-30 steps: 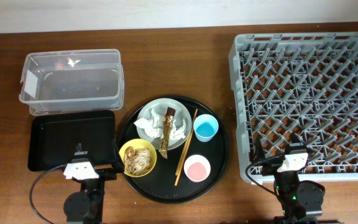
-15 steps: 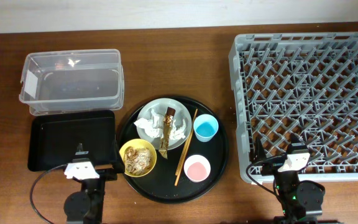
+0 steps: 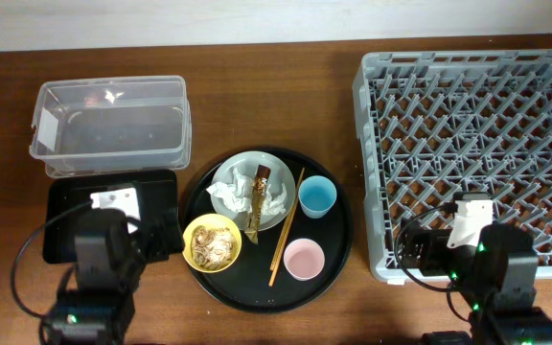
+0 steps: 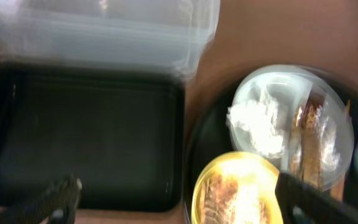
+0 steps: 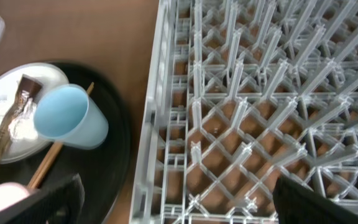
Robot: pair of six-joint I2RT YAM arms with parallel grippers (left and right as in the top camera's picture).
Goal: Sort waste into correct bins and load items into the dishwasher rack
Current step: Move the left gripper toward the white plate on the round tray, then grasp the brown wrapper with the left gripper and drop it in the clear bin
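1. Starting at your far left, the clear tub (image 3: 108, 125) sits toward the back of the table (image 3: 266, 86). The shallow black tray (image 3: 70, 206) lies just in front of it.
2. Your left gripper (image 4: 178, 183) hangs over the near part of that black tray. Its fingers (image 4: 58, 196) are spread wide, with nothing between them.
3. Next comes the large round black tray (image 3: 338, 240), which carries everything you have to sort. At its near left is the yellow bowl (image 3: 195, 230), holding the brownish food scraps (image 3: 214, 247).
4. Behind the bowl you have the grey-green plate (image 3: 247, 160). The crumpled tissues (image 3: 232, 190) rest on it, and the brown wrapper (image 3: 261, 180) lies across its middle.
5. Just right of the plate, the chopsticks (image 3: 286, 225) lie together on a slant. The blue cup (image 3: 317, 196) stands mouth up beside their far end, and the pink cup (image 3: 305, 259) stands mouth up near their front end.
6. The dishwasher rack (image 3: 472, 115) fills the right side of the table, a strip of bare wood away from the round tray.
7. Your right gripper (image 5: 178, 183) hangs over the rack's near left corner. Its fingers (image 5: 319, 202) are wide apart and hold nothing.
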